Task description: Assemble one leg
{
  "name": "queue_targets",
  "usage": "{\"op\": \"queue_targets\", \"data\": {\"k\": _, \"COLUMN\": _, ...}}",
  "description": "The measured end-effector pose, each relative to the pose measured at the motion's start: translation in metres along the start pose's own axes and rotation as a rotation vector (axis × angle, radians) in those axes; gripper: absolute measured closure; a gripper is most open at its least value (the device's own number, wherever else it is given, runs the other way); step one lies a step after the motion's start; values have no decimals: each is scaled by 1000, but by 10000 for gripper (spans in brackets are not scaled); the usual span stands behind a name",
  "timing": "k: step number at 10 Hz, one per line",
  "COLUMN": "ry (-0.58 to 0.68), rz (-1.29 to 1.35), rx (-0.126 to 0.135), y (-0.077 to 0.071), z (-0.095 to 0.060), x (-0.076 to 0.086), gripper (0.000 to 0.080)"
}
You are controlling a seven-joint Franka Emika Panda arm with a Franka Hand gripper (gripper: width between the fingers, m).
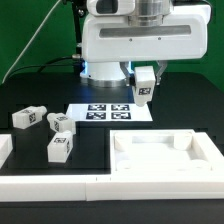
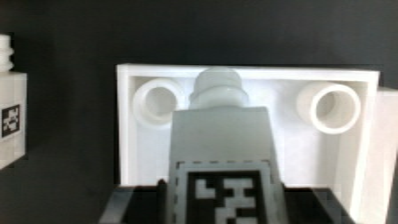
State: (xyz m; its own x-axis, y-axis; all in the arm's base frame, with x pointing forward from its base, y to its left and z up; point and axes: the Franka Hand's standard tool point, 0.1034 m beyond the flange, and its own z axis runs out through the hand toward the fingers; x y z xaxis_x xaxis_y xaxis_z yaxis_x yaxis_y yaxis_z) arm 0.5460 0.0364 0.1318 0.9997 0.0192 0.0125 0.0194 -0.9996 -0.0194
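Observation:
My gripper (image 1: pixel 145 82) is shut on a leg (image 1: pixel 145 88), a small white block with a black-and-white marker, and holds it in the air above the far edge of the large white tray-like piece (image 1: pixel 205 150). In the wrist view the leg (image 2: pixel 221 130) runs out from between the dark fingers (image 2: pixel 143 200) of the gripper (image 2: pixel 226 202) and points at the tray-like piece (image 2: pixel 240 78), between its two round holes. Three more legs lie on the table at the exterior view's left: one (image 1: pixel 25 117), another (image 1: pixel 62 123) and a third (image 1: pixel 60 148).
The marker board (image 1: pixel 108 111) lies flat behind the tray-like piece, under the arm. A white rim piece (image 1: pixel 45 186) runs along the front left. A white marked piece (image 2: pixel 9 105) is cut off at the wrist view's edge.

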Motion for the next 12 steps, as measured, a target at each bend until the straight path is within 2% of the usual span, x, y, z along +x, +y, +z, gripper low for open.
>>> {"op": "queue_targets", "data": {"k": 3, "ry": 203, "rz": -20, "rx": 4, "y": -17, "z": -24, "x": 49, "gripper": 518}}
{"op": "queue_targets", "data": {"k": 4, "ry": 291, "rz": -20, "rx": 5, "y": -26, "z": -26, "x": 61, "gripper": 518}}
{"op": "queue_targets", "data": {"k": 5, "ry": 379, "rz": -24, "rx": 3, "y": -32, "z": -23, "x": 63, "gripper": 518}}
{"op": "queue_targets", "data": {"k": 8, "ry": 579, "rz": -34, "rx": -15, "y": -28, "z": -21, "x": 62, "gripper": 518}}
{"op": "queue_targets", "data": {"k": 11, "ry": 568, "rz": -36, "rx": -16, "y": -28, "z": -18, "x": 61, "gripper": 517}}
{"op": "queue_targets", "data": {"k": 12, "ry": 561, "rz": -26, "rx": -9, "y": -36, "z": -12, "x": 65, "gripper": 517}}
